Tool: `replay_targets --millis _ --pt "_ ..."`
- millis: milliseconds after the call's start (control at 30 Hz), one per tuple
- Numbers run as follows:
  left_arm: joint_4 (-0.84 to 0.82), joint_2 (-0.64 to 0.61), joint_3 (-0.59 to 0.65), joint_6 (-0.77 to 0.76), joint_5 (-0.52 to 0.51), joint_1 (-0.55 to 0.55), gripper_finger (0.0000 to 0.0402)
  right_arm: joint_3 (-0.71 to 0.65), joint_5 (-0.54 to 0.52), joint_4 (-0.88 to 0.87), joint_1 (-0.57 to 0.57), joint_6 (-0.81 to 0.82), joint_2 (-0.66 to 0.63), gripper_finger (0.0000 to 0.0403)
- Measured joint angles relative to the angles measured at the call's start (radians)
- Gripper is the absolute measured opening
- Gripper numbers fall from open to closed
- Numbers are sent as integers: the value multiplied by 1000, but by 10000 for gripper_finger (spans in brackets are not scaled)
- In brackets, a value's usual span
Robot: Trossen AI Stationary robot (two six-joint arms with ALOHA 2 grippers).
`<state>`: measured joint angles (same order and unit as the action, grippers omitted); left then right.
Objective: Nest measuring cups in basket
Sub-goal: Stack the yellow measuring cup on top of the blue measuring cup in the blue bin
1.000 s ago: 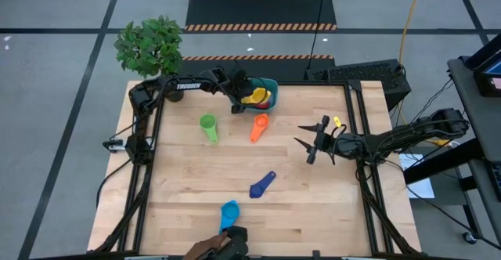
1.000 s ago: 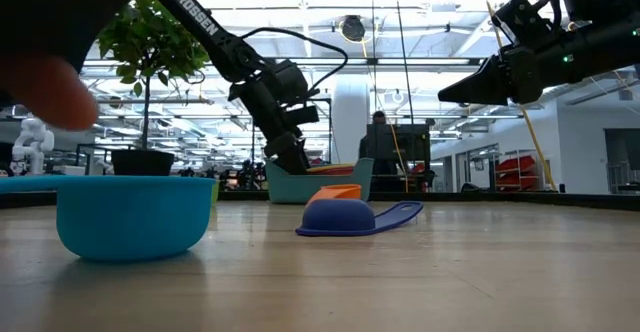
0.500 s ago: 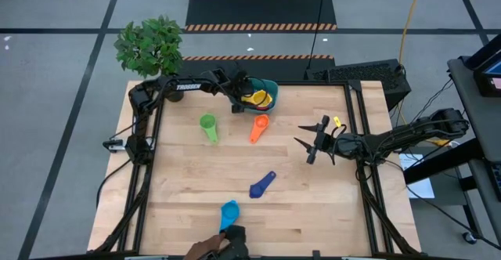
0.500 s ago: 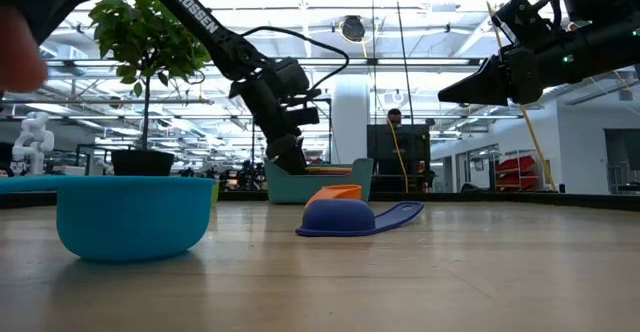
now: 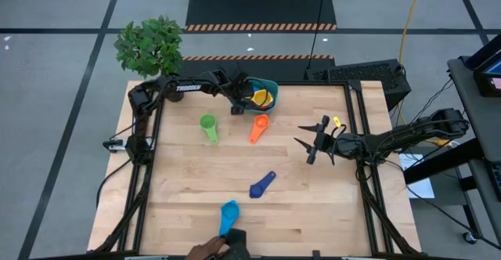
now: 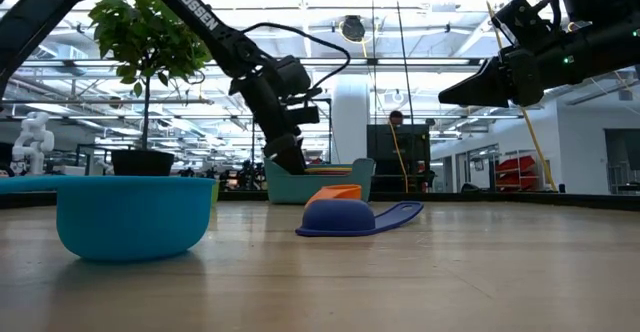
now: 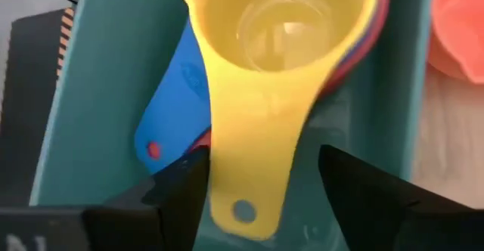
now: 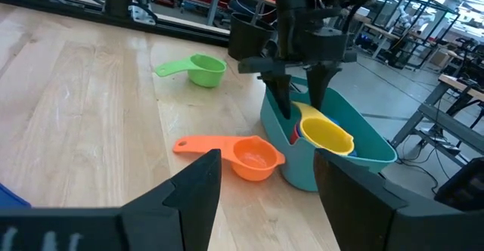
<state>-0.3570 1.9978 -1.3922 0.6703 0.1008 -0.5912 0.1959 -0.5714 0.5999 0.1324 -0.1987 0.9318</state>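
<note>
The left gripper [image 7: 261,187] is hanging spread over the basket [image 5: 268,85] at the bench's far edge, straddling the yellow cup's [image 7: 283,35] handle, apparently seating it on the stack. Next it needs a fresh cup. Four cups are lying loose: green [image 5: 207,124], orange [image 5: 259,124], dark blue [image 5: 261,186], light blue [image 5: 228,211]. The right gripper [image 5: 315,142] is waiting, spread and empty.

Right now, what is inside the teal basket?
In the basket, a yellow cup sits on a red cup and blue cup; their bowls are covered.

L arm [image 5: 235,95]: fingers apart, pointing down | R arm [image 5: 315,145]: raised, fingers apart
</note>
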Motion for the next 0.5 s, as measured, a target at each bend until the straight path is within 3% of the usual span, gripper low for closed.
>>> replay_targets --millis 200,500 --pt "61 -80 -1 8 -64 32 219 0 -1 -2 -2 -1 0 203" --pt "95 -110 -1 -42 -125 51 216 0 -44 34 -18 32 0 203"
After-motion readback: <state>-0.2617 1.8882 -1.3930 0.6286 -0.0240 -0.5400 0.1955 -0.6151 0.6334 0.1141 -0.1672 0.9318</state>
